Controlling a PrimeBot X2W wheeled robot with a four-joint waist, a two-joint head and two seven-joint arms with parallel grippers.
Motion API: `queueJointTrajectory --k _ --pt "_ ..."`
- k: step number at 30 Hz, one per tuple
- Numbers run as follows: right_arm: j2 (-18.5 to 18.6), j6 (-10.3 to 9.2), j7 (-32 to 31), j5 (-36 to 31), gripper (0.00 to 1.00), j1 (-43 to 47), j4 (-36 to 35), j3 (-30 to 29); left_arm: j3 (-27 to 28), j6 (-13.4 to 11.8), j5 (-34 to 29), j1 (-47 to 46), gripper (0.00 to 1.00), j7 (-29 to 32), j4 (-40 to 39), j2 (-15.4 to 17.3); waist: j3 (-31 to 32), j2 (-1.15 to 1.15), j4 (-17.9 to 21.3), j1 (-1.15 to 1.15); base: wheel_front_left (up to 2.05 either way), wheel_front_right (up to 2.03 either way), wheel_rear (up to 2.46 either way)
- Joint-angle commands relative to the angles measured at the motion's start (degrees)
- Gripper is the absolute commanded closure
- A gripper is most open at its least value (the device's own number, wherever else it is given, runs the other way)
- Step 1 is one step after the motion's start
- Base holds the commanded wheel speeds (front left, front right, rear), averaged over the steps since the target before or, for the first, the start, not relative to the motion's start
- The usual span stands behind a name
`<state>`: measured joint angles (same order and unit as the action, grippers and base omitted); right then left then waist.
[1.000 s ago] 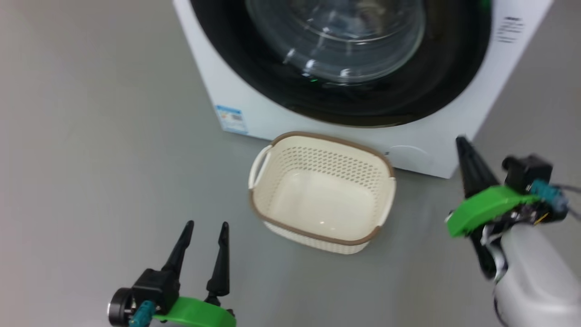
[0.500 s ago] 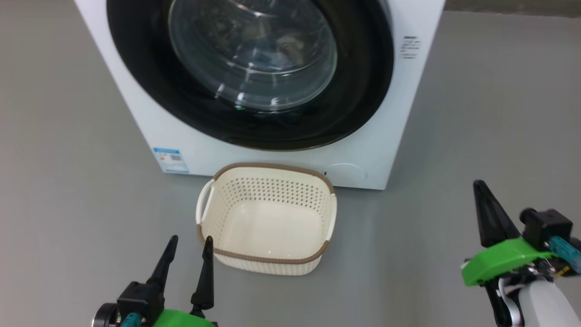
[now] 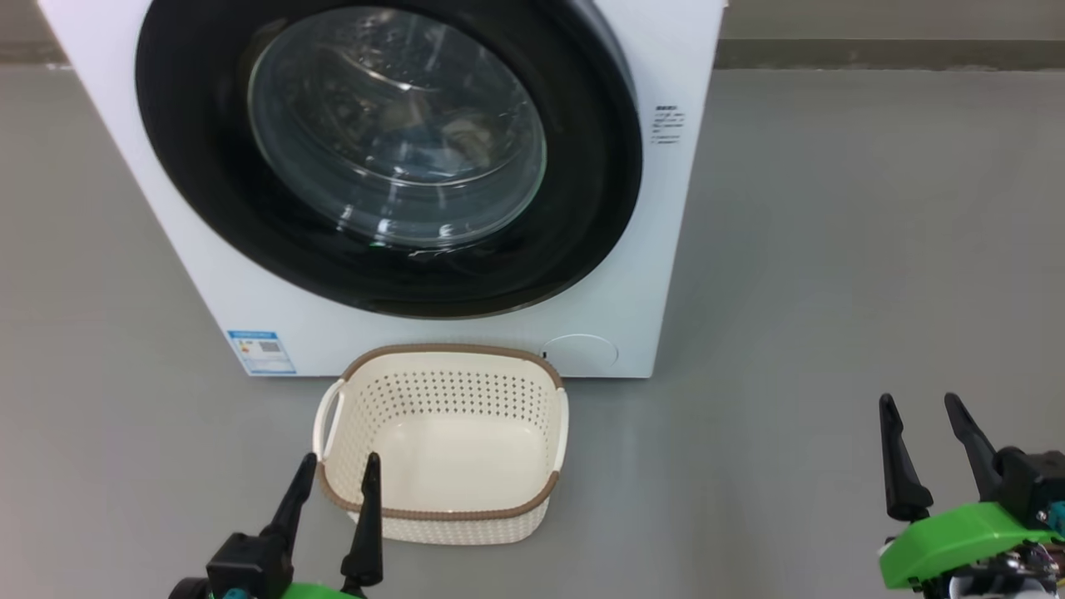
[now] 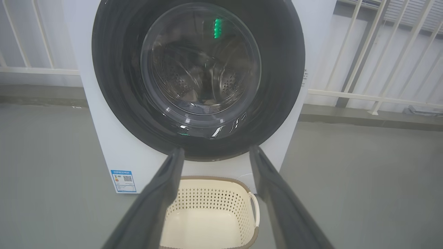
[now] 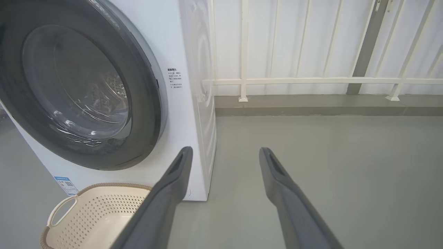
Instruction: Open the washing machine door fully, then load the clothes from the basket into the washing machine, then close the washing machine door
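item: washing machine [image 3: 250, 299], white box, standing on the floor [image 3: 832, 249]. the washing machine door [image 3: 591, 191], a wide glossy black rim round a bulging clear window, lies flush against the front, shut. dim pale and bluish shapes behind the glass, too blurred to name. blue sticker [image 3: 260, 352] low on the front at the left. round cap [image 3: 580, 351] low at the right. small printed label [image 3: 668, 125] just beside the door's right edge.

item: basket [image 3: 441, 348], cream, perforated sides, brown rim, white side handles. upright on the floor just before the machine, below the door, between sticker and cap. its smooth cream bottom lies bare to view.

item: left gripper [image 3: 341, 457], jaws apart, empty, at the basket's near left corner in the head view. its wrist view looks between the two fingers at door and basket.

item: right gripper [image 3: 918, 399], jaws apart, empty, over the floor well to the right of basket and machine.

surface: floor, plain grey, smooth, matt with a faint sheen.

room: white railing [image 5: 311, 81] of upright bars behind and beside the machine, with pale panels behind it. a low grey kerb [image 5: 311, 110] runs along its foot at the floor's far edge.
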<state>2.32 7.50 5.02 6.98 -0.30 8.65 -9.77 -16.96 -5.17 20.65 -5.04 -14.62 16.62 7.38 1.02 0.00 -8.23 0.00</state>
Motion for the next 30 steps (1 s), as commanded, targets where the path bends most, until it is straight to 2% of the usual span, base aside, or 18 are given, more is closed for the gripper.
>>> queueJointTrajectory --k 1,15,30 --pt "0.6 -0.01 -0.2 0.0 0.00 0.0 -2.4 1.2 1.8 -0.4 0.3 -0.6 0.00 -0.2 -1.1 0.9 0.6 0.00 1.0 0.00 0.00 0.00 0.00" --pt "0.6 -0.01 -4.0 1.2 0.00 7.1 -10.3 0.8 2.9 -2.0 1.2 1.4 0.00 0.0 -2.2 2.1 1.9 0.00 2.5 0.00 0.00 0.00 0.00" --pt "0.6 -0.01 -4.5 2.8 0.00 9.2 -11.4 0.2 2.5 -2.8 1.6 2.5 0.00 0.7 -3.3 2.7 2.6 0.00 1.6 0.00 0.00 0.00 0.00"
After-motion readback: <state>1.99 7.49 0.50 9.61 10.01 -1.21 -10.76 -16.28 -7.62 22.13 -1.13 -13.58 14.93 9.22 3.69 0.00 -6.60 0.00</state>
